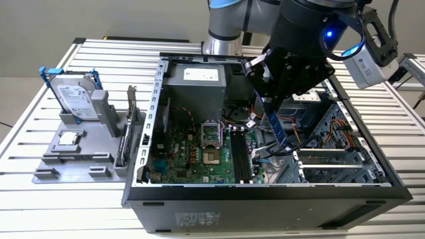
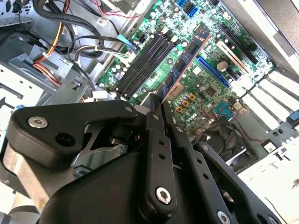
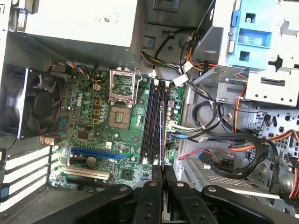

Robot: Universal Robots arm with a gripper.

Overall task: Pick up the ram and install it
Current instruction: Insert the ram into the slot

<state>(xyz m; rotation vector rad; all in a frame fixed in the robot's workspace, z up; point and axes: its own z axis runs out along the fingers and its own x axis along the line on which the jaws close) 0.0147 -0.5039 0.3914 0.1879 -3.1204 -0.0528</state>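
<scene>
My gripper (image 1: 264, 99) is above the open computer case (image 1: 265, 191), shut on the ram (image 1: 277, 127), a long blue stick that hangs down from the fingers. In the second wrist view the ram (image 2: 187, 58) reaches out from the gripper (image 2: 159, 106) over the green motherboard (image 2: 205, 79), beside the black memory slots (image 2: 145, 60). The first wrist view has the ram (image 3: 162, 135) edge-on, as a thin blue line over the black slots (image 3: 152, 121), just past the gripper (image 3: 162, 171). The ram stands above the slots; I cannot tell if it touches one.
Outside the case at the exterior view's left, a grey holder (image 1: 79, 159) carries a silver hard drive (image 1: 74, 97) and a dark card (image 1: 129, 124). Inside are the power supply (image 1: 199, 79), CPU socket (image 3: 122, 100), fan (image 3: 32, 105), loose cables (image 3: 224, 144) and a blue drive cage (image 3: 254, 42).
</scene>
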